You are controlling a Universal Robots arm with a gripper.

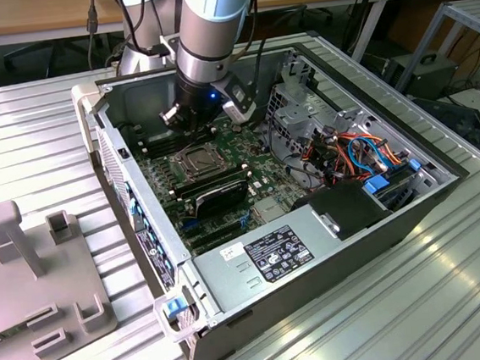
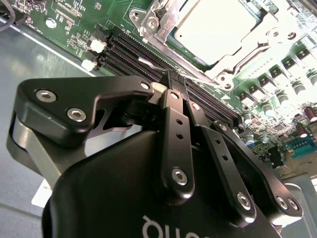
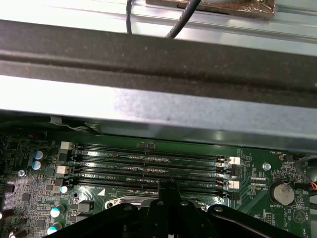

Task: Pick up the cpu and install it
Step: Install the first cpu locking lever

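The cpu (image 2: 213, 27) already sits in its socket (image 2: 257, 37) on the board, so the placing looks done, and the hand (image 2: 174, 82), fingers together and empty, hangs over the memory slots (image 3: 148, 166) beside it.

Even, bright overhead light fills the exterior view, laying pale sheen along the ribbed metal bench (image 1: 455, 295) and leaving the inside of the computer case (image 1: 232, 274) darker, with a small blue light glowing on the arm's wrist. In the second wrist view the cpu (image 2: 218, 27) top is washed out by glare to near white, the far board edge is overexposed too, and the black gripper (image 2: 177, 79) body close to the lens is soft. In the first wrist view the motherboard (image 3: 44, 168) sits in dimmer shade under a bright, slightly hazy case wall (image 3: 158, 111), and the memory slots (image 3: 148, 163) stay fairly crisp.
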